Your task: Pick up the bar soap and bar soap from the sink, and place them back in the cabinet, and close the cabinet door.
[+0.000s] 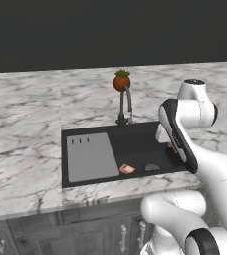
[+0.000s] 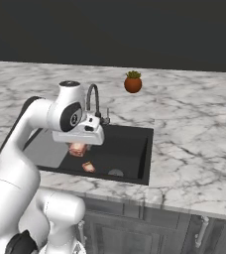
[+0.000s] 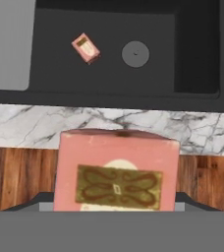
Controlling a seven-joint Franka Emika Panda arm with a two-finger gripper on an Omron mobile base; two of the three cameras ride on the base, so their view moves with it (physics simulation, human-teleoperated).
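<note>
Bar soap one (image 3: 116,170) sits clamped in the gripper (image 2: 78,149), big at the bottom centre of the hand view, pink face with an olive patterned label toward the camera. In the right base view it shows as a pinkish block (image 2: 77,148) under the white hand, held above the sink (image 2: 145,158), left of centre frame. Second bar soap (image 1: 127,169) lies flat on the black basin floor, lower centre of the left base view, just beside the grey drainboard (image 1: 89,157) edge and left of the round drain (image 1: 152,168). Hand view puts it upper left (image 3: 86,47), drain (image 3: 135,53) to its right. Faucet (image 1: 125,105) stands at the basin's back rim, potted plant (image 1: 121,80) behind it on the marble counter (image 1: 26,124). Fingertips hidden behind the held bar.
</note>
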